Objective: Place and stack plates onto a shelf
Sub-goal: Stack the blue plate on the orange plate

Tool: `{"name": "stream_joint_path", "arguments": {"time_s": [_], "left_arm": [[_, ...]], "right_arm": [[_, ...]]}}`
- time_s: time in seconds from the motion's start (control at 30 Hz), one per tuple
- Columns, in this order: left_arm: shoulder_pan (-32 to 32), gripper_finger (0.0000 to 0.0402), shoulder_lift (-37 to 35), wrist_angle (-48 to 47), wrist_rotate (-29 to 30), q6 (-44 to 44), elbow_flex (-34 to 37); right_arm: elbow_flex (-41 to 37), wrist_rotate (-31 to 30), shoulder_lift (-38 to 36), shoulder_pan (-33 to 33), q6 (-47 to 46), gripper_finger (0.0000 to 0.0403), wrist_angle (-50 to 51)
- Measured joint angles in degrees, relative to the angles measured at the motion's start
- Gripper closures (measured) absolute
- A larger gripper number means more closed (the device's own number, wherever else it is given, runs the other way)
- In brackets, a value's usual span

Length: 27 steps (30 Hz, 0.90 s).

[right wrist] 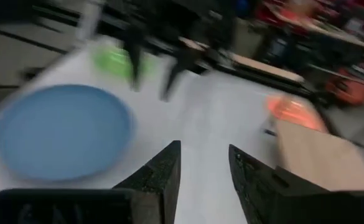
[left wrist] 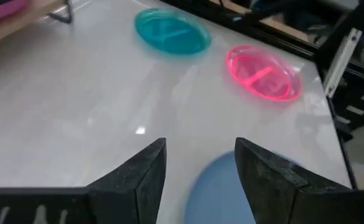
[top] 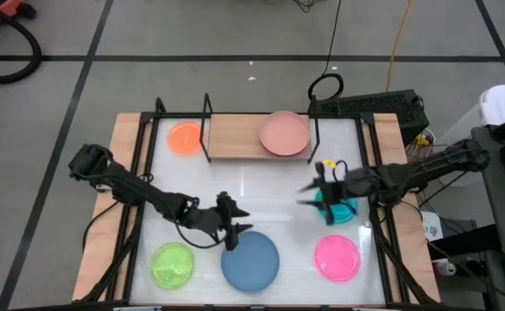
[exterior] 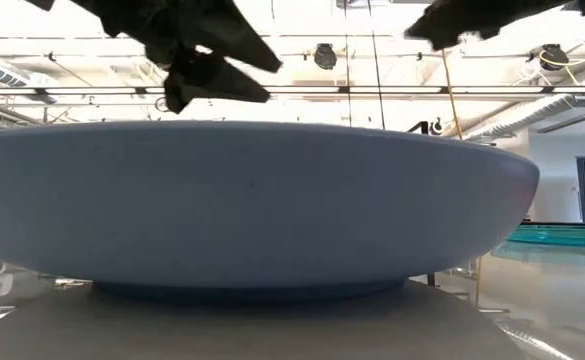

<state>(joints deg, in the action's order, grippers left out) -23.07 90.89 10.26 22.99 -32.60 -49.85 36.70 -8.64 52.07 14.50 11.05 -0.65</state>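
Note:
The shelf (top: 235,136), a light-wood board with black uprights, stands at the table's far edge. A salmon plate (top: 284,133) lies on its right half. The orange plate (top: 184,138) lies on the table left of the shelf. Along the near side lie the lime green plate (top: 173,265), the blue plate (top: 250,261) and the hot pink plate (top: 337,257). The teal plate (top: 342,210) lies partly under my right arm. My left gripper (top: 242,222) is open above the blue plate's far rim (left wrist: 231,193). My right gripper (top: 306,194) is open above the table's middle, left of the teal plate. Magenta and black plates are out of view.
Bare white tabletop (top: 261,186) lies between the shelf and the near row of plates. The shelf's left half is bare wood. Black frame rails (top: 140,173) run along the table's left and right sides. Cables and a black box (top: 373,105) lie beyond the far right corner.

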Motion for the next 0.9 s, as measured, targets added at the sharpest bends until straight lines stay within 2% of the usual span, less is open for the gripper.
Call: {"name": "stream_joint_path", "arguments": {"time_s": [0.17,0.23,0.4,0.63,0.8,0.9], "left_arm": [[0.6,0.0206,3.3,0.6,-0.7,-1.8,-1.2],[1.3,0.0206,4.1,0.1,-0.9,-2.8,-1.1],[2.8,0.0206,6.8,-1.1,-7.6,-8.1,-1.2],[4.4,0.0206,8.5,-6.7,-15.4,-11.7,-1.3],[7.1,0.0206,8.5,-12.3,-21.9,-12.8,-1.3],[8.2,0.0206,8.5,-14.9,-23.1,-13.1,-1.3]], "right_arm": [[-2.9,-0.3,-5.1,6.4,1.1,0.0287,-1.4],[-3.8,-2.5,-6.6,7.2,2.8,0.0287,-2.6],[-5.5,-9.3,-9.5,7.8,3.6,0.0287,-2.8],[-6.7,-9.3,-10.5,7.7,3.4,0.0287,-3.2],[-7.9,-9.3,-10.4,7.7,5.0,0.0287,-7.0],[-8.3,-9.3,-10.4,7.7,5.3,0.0287,-8.4]]}}
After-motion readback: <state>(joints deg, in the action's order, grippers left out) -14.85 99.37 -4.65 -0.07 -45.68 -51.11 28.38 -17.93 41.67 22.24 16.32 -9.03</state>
